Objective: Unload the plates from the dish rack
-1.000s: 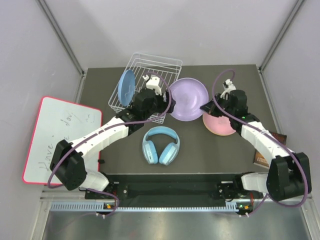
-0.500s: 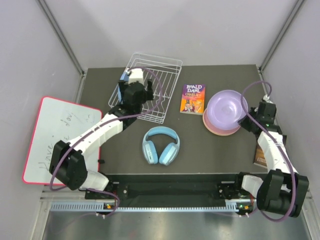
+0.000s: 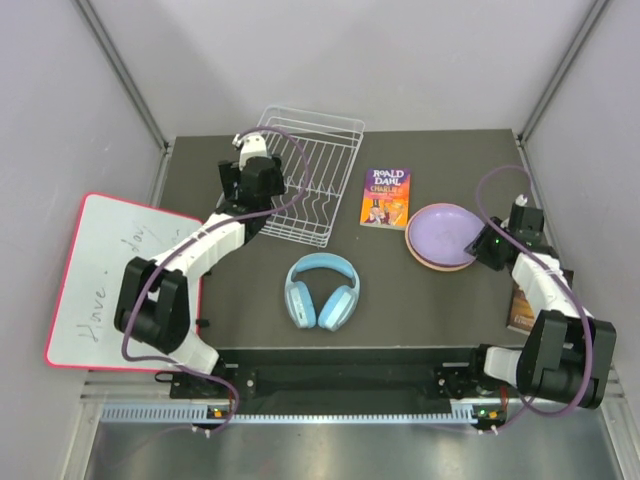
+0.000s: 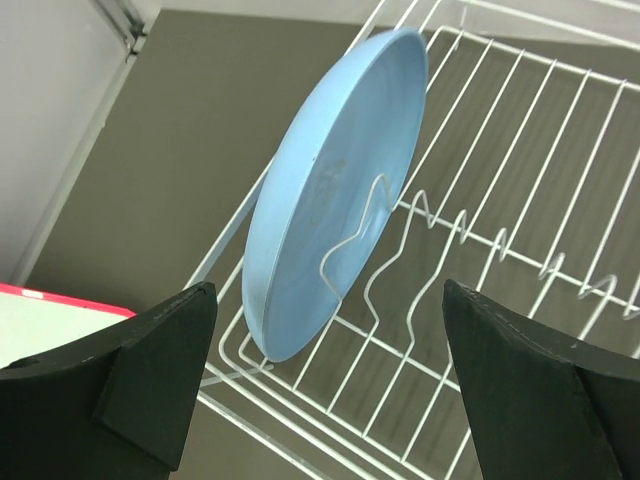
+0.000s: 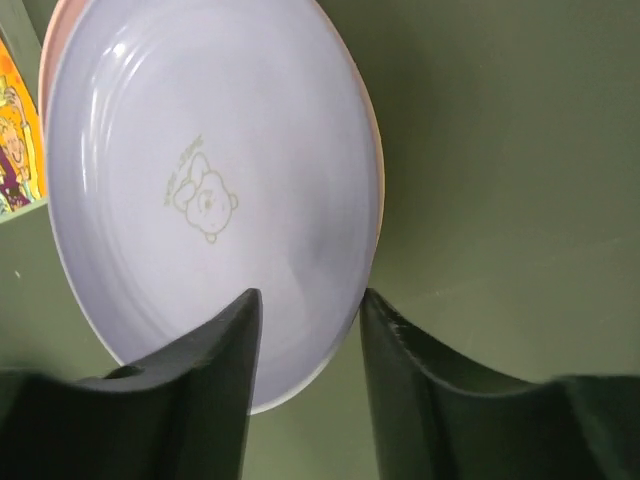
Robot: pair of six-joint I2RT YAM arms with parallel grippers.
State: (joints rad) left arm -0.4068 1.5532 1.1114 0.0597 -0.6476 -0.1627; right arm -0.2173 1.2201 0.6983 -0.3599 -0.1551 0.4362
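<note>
Right wrist view shows the right pincer (image 5: 310,295) open a little over the rim of the purple plate (image 5: 200,180), which lies on the pink plate (image 3: 430,263), well right of the dish rack (image 3: 310,185). Farther off, the left pincer (image 4: 325,290) gapes wide at the blue plate (image 4: 330,190) standing at the rack's left end. Top view hides this plate under the arm. A crooked pinch could catch a wire and drag the rack.

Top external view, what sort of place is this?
Probably a robot test cell, not a kitchen: blank walls box in a table, and a dish rack sits among headphones, a book and a whiteboard.
</note>
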